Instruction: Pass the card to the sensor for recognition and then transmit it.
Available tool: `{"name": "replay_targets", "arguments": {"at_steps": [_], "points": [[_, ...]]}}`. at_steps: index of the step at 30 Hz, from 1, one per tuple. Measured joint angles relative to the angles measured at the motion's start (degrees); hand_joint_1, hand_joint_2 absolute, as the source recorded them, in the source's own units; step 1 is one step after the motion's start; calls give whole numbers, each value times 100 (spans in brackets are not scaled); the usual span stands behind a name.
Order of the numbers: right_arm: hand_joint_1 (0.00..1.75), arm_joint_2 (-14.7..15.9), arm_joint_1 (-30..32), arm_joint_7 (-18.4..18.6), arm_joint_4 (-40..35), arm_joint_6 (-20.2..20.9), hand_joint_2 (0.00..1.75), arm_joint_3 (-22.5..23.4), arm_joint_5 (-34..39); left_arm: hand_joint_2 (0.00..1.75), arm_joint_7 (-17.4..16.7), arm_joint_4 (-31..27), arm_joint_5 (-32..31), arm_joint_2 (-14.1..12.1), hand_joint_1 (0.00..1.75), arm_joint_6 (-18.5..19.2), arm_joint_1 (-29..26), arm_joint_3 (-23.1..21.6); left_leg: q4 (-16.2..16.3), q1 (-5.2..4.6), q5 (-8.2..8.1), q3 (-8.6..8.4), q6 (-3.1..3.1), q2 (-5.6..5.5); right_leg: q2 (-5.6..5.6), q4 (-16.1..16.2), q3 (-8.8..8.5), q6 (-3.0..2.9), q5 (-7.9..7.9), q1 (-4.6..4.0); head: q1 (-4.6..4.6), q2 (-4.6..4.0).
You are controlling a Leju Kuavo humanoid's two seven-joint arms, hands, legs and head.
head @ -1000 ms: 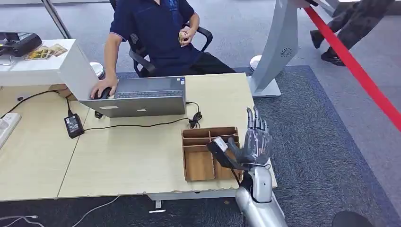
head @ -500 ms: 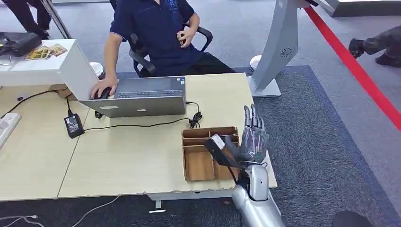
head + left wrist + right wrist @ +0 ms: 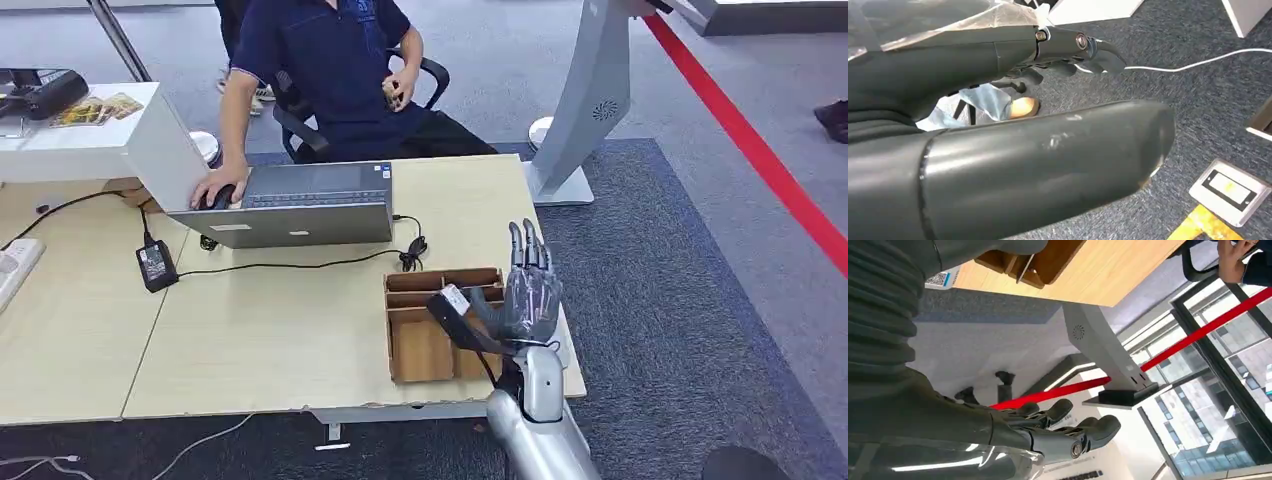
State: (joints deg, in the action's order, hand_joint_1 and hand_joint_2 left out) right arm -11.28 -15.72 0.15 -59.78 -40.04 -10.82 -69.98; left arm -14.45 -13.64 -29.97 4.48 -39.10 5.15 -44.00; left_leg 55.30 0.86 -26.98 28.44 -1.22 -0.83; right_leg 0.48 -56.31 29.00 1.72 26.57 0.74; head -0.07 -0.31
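Note:
My right hand stands upright at the right end of the wooden tray, fingers straight and spread, thumb reaching out over the compartments. A small white label shows on the black camera mount beside the thumb. In the right wrist view the fingers are spread with nothing between them, and a thin grey card stands on edge in the tray. My left hand hangs over the carpet holding nothing. A grey kiosk stand rises past the table's far right corner.
A seated person works at a laptop on the far side of the table. A charger and cable lie to the left. A white counter with a black device stands at the far left. A red barrier tape crosses the right.
My right hand has shifted slightly left, nearer the tray, still upright and spread. The passers-by at the back have moved on.

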Motion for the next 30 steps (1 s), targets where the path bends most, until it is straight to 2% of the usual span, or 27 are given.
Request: {"name": "replay_targets", "arguments": {"at_steps": [14,30], "points": [[0,-11,8,-4,41,-2,175,2,-81,0,-7,0,53,-2,0,0,0,-20,0,0,0,0,0,0,0,0,1,0,0,0,2,2],[0,103,-14,278,98,0,175,0,-155,0,2,0,57,-2,0,0,1,-98,0,0,0,-1,0,0,0,0,0,0,0,0,0,2]]}}
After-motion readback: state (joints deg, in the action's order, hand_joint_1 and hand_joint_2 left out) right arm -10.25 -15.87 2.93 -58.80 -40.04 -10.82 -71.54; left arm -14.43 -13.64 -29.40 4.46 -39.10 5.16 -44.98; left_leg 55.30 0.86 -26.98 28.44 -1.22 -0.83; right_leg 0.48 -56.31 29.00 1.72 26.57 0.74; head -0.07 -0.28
